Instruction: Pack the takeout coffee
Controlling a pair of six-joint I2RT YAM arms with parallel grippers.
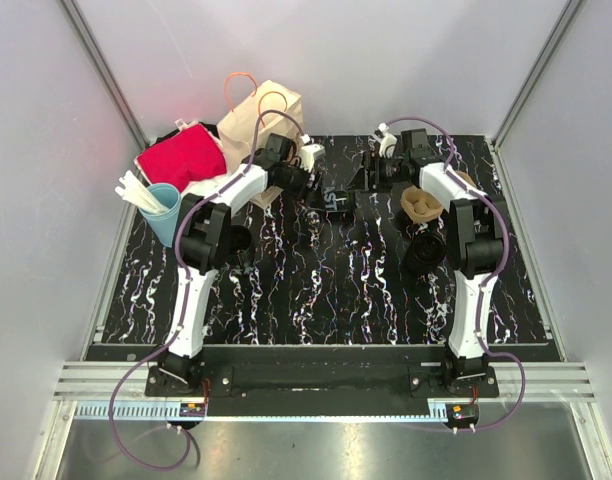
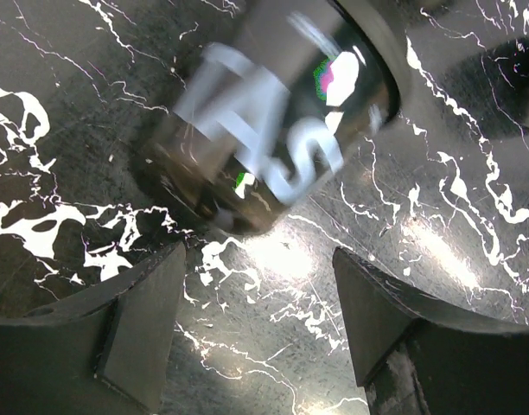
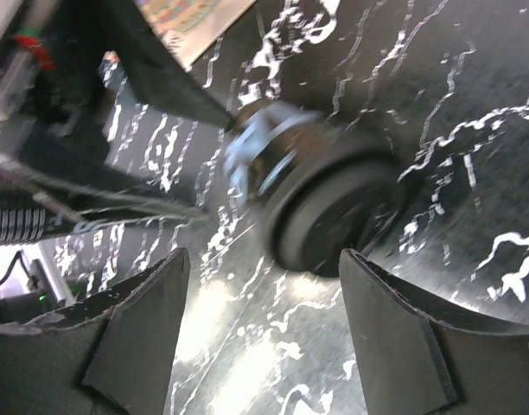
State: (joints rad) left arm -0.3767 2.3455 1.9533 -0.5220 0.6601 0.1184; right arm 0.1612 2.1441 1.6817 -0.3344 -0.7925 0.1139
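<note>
A black takeout coffee cup [image 1: 336, 200] with white lettering lies on its side on the marble table between my two grippers. In the left wrist view the cup [image 2: 273, 112] is blurred and lies just beyond my open left gripper [image 2: 258, 259], whose fingers hold nothing. In the right wrist view the cup's black lid end [image 3: 334, 212] sits just beyond my open, empty right gripper [image 3: 264, 259]. From above, the left gripper [image 1: 308, 182] is at the cup's left and the right gripper [image 1: 371, 182] at its right. A brown paper bag [image 1: 264, 115] with orange handles stands at the back left.
A cardboard cup carrier [image 1: 421, 205] lies by the right arm, with a black round lid or cup [image 1: 423, 252] in front of it. A red cloth [image 1: 181, 160] and a blue cup of wooden stirrers [image 1: 161, 210] stand at the left. Grey walls enclose the table.
</note>
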